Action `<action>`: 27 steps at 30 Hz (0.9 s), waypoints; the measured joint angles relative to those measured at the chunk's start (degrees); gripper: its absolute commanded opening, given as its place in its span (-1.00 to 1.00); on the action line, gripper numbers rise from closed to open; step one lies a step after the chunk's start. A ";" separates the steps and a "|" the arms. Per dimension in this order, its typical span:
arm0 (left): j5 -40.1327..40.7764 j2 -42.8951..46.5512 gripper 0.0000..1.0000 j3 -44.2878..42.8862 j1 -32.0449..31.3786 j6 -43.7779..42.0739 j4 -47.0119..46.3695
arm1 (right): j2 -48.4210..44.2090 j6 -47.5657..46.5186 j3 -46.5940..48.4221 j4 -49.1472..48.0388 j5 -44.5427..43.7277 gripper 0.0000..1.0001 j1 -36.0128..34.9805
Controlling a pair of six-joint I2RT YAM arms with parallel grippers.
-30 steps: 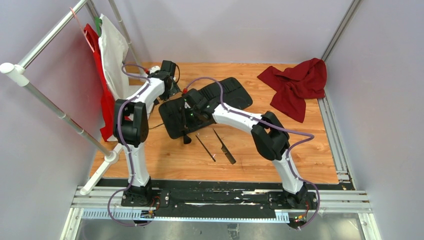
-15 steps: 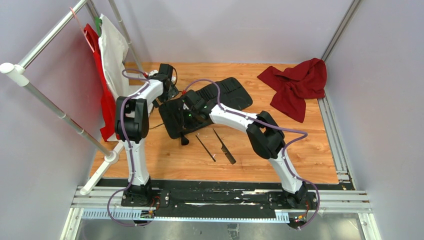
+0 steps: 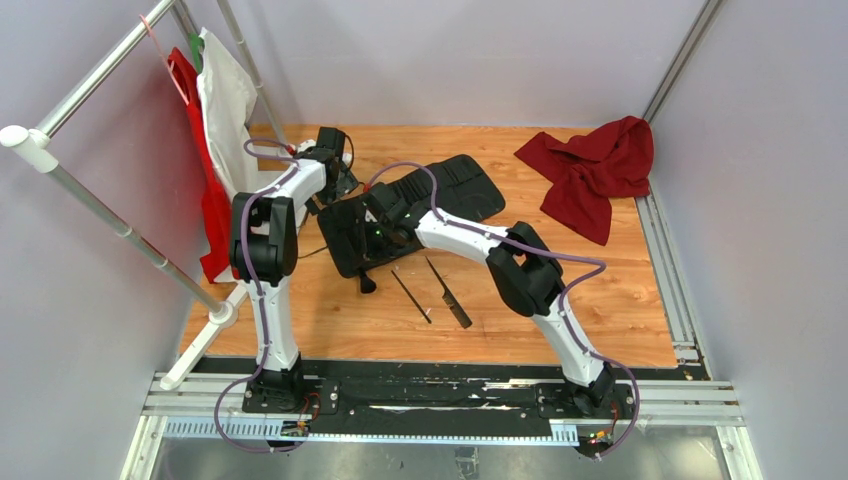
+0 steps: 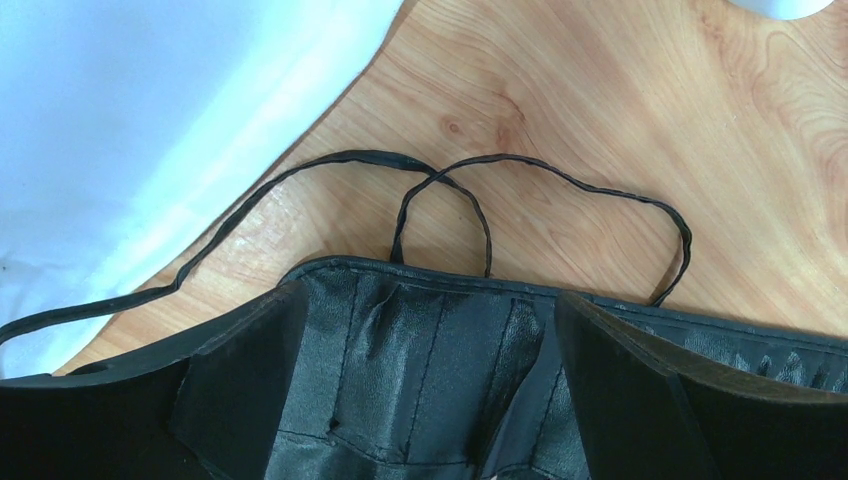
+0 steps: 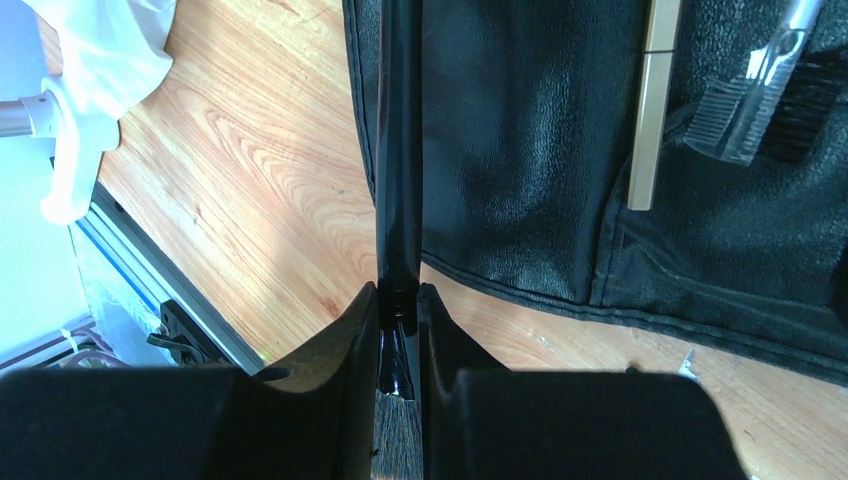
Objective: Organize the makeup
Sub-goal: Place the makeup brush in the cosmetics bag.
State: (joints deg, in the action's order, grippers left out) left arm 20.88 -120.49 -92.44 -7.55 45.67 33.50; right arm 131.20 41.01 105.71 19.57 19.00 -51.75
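The right claw (image 5: 398,300) is clamped on a black-handled brush (image 5: 398,150), its handle lying over the left edge of the case (image 5: 520,130). The left claw (image 4: 430,300) stands apart above the case's edge. A comb (image 3: 448,292) and a thin brush (image 3: 410,294) lie on the table (image 3: 330,320) nearby.

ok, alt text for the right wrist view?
The right gripper is shut on a slim black-handled brush, bristles toward the camera, its handle running forward along the left edge of the black fabric case on the wooden table. A tan-handled tool and a clear-capped brush lie on the case at upper right.
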 measured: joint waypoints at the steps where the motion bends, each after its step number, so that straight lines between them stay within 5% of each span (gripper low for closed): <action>1: -0.07 0.00 0.96 0.00 0.00 0.00 0.00 | 0.28 0.11 0.24 0.00 0.13 -0.99 -0.02; 27: -0.33 0.00 0.96 1.60 0.00 -0.02 -0.26 | 3.41 3.19 4.92 2.60 1.60 -0.99 0.00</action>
State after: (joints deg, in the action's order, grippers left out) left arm 20.56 -120.49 -90.85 -7.55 45.65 33.23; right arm 134.61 44.21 110.63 22.17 20.60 -51.75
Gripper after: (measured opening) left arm 0.980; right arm 0.155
